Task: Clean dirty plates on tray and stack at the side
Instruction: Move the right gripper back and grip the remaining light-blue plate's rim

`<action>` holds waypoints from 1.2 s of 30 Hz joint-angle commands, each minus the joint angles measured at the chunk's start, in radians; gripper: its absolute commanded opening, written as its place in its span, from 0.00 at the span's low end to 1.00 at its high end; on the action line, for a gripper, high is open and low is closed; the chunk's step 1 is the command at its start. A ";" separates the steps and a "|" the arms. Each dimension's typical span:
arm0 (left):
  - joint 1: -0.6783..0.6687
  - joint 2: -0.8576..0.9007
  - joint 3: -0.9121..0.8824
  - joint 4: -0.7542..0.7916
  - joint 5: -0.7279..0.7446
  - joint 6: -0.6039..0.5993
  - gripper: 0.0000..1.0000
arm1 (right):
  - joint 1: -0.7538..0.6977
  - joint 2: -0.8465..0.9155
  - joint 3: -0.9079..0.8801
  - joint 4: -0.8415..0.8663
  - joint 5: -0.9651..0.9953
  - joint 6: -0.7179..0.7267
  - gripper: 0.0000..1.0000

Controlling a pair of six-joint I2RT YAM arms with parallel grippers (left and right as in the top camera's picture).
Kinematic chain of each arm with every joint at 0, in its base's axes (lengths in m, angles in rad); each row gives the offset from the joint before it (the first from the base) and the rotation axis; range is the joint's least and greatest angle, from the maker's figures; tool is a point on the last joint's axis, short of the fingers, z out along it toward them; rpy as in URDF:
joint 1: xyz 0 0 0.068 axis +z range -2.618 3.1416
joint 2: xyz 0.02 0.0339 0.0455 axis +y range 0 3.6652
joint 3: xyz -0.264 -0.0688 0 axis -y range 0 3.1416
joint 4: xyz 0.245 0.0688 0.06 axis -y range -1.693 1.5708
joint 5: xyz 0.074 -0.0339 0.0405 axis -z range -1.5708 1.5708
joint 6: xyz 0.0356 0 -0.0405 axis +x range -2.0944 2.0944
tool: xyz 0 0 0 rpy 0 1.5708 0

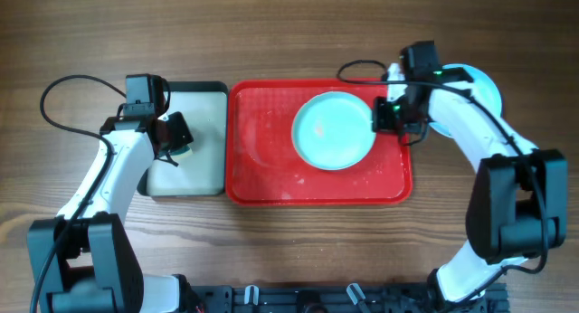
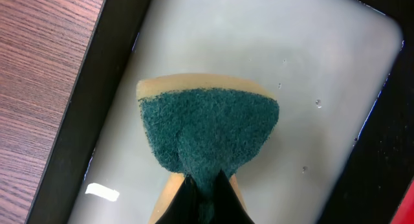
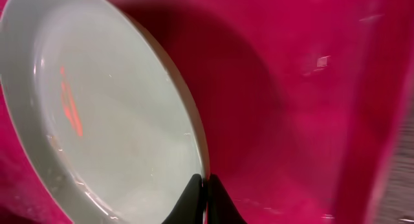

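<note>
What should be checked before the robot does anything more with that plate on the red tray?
1. Right gripper closed on the rim of the plate: ok.
2. Left gripper holding the sponge: ok.
3. Sponge parked over the small black-rimmed tray, clear of the red tray: ok.
4. Plate wiped clean: not yet; the right wrist view shows a red-orange stain on it.
5. Room at the side beside the second plate: cannot tell, the right arm hides most of it.
6. No other plate on the red tray: ok.
</note>
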 commanded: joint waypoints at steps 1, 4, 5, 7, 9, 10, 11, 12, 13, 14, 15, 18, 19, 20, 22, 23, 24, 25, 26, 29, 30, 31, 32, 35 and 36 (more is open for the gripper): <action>0.004 -0.002 -0.005 0.004 0.012 -0.012 0.04 | 0.087 0.018 -0.007 0.027 -0.036 0.065 0.04; 0.004 -0.002 -0.005 0.004 0.012 -0.012 0.04 | 0.156 0.018 -0.007 0.043 -0.016 0.089 0.04; 0.005 -0.002 -0.005 0.004 0.012 -0.012 0.04 | 0.173 0.018 -0.007 0.045 0.015 0.121 0.04; 0.004 -0.002 -0.005 0.003 0.012 -0.012 0.04 | 0.208 0.018 -0.007 0.054 0.072 0.151 0.04; 0.004 -0.002 -0.005 0.003 0.012 -0.012 0.04 | 0.222 0.018 -0.007 0.070 0.105 0.167 0.04; 0.004 -0.002 -0.005 0.003 0.012 -0.012 0.04 | 0.222 0.019 -0.007 0.078 0.137 0.202 0.04; 0.004 -0.002 -0.005 0.003 0.012 -0.012 0.04 | 0.222 0.019 -0.008 0.089 0.160 0.231 0.04; 0.004 -0.002 -0.005 0.003 0.012 -0.012 0.04 | 0.222 0.022 -0.008 0.102 0.165 0.241 0.04; 0.004 -0.002 -0.005 0.003 0.012 -0.012 0.04 | 0.222 0.026 -0.008 0.114 0.176 0.248 0.04; 0.004 -0.002 -0.005 0.003 0.012 -0.012 0.04 | 0.222 0.030 -0.008 0.119 0.191 0.248 0.04; 0.004 -0.002 -0.005 0.003 0.012 -0.012 0.04 | 0.222 0.032 -0.008 0.120 0.212 0.247 0.04; 0.004 -0.002 -0.005 0.004 0.012 -0.012 0.04 | 0.222 0.042 -0.008 0.121 0.259 0.247 0.04; 0.004 -0.002 -0.005 0.004 0.012 -0.012 0.04 | 0.222 0.055 -0.008 0.129 0.268 0.248 0.04; 0.004 -0.002 -0.005 0.003 0.012 -0.012 0.04 | 0.222 0.060 -0.008 0.135 0.268 0.249 0.04; 0.004 -0.002 -0.005 0.003 0.012 -0.013 0.04 | 0.222 0.080 -0.008 0.161 0.268 0.252 0.04; 0.003 -0.002 -0.005 0.003 0.012 -0.013 0.04 | 0.222 0.095 -0.008 0.176 0.268 0.252 0.05; 0.003 -0.002 -0.005 0.003 0.012 -0.013 0.04 | 0.222 0.108 -0.008 0.192 0.268 0.252 0.04; 0.003 -0.002 -0.005 0.003 0.012 -0.013 0.04 | 0.222 0.116 -0.008 0.202 0.268 0.250 0.05; 0.003 -0.002 -0.005 0.004 0.012 -0.013 0.04 | 0.222 0.119 -0.008 0.208 0.268 0.244 0.05; 0.003 -0.002 -0.005 0.004 0.012 -0.012 0.04 | 0.220 0.119 -0.005 0.253 0.261 0.143 0.36; 0.003 -0.002 -0.005 0.005 0.012 -0.012 0.04 | 0.211 0.118 0.015 0.246 0.238 0.082 0.45; 0.003 -0.002 -0.005 0.006 0.012 -0.013 0.04 | 0.197 0.118 0.045 0.220 0.193 0.041 0.50; 0.003 -0.002 -0.005 0.008 0.012 -0.012 0.04 | 0.179 0.118 0.085 0.188 0.130 -0.003 0.52; 0.003 -0.002 -0.005 0.008 0.012 -0.012 0.04 | 0.130 0.112 0.174 0.097 0.062 -0.054 0.54; 0.003 -0.002 -0.005 0.007 0.012 -0.012 0.04 | 0.108 0.110 0.208 0.051 0.044 -0.075 0.55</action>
